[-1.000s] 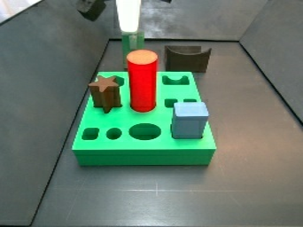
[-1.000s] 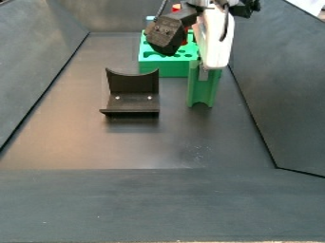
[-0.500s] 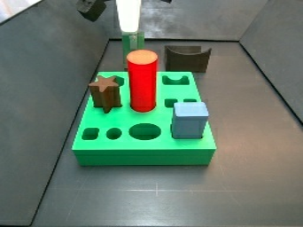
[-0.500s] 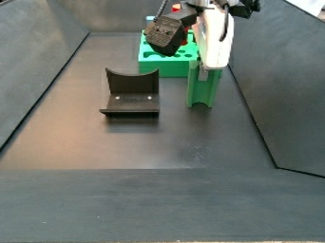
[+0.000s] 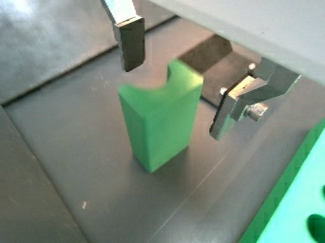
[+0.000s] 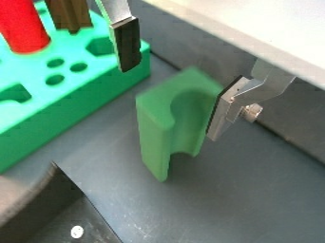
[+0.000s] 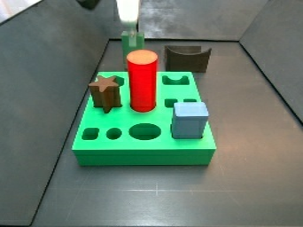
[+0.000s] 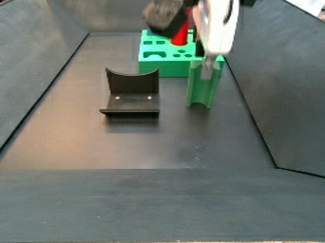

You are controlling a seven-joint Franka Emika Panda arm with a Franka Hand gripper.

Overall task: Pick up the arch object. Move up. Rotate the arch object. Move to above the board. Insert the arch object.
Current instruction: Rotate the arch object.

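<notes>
The gripper point(image 6: 178, 81) hangs unclenched above the arch object point(image 6: 174, 130), fingers astride its top; an off-centre squeeze could topple it

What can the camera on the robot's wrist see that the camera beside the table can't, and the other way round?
Only a wrist view shows the hand from close up: its silver fingers stand open on either side of the arch object, not touching it. Only a side view shows the whole board with the blue block and brown star. Both show the arch object and the board.
</notes>
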